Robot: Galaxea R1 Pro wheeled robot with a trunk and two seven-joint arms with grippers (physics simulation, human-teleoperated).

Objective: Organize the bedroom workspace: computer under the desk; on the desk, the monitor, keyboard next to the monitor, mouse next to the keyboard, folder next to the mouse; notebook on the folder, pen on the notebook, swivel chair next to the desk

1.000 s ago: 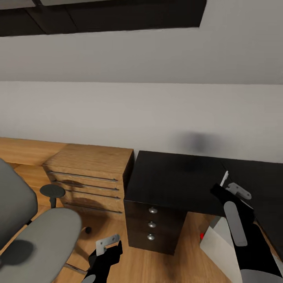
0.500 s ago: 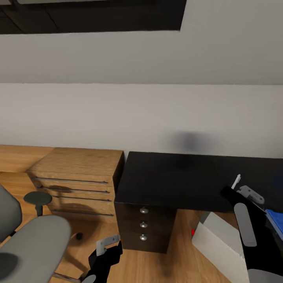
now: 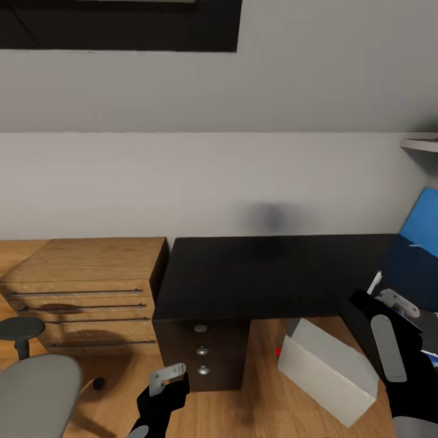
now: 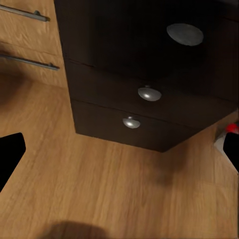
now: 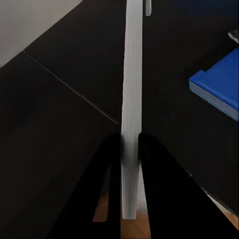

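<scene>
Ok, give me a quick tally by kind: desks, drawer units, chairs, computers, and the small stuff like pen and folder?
Desks: 1, the desk
Drawer units: 2, the wooden drawer unit and the black drawer unit under the desk
Chairs: 1, the swivel chair
Computers: 1, the computer, on the floor
Pens: 1, the pen, in the right gripper
Folders: 1, the folder, on the desk
Total: 7

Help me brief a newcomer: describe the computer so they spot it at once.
Find the glossy black desk against the white wall. On the wood floor beneath it, right of the dark knobbed drawers, lies the computer: a pale grey-white box with a red dot at one corner, the lightest thing there.
</scene>
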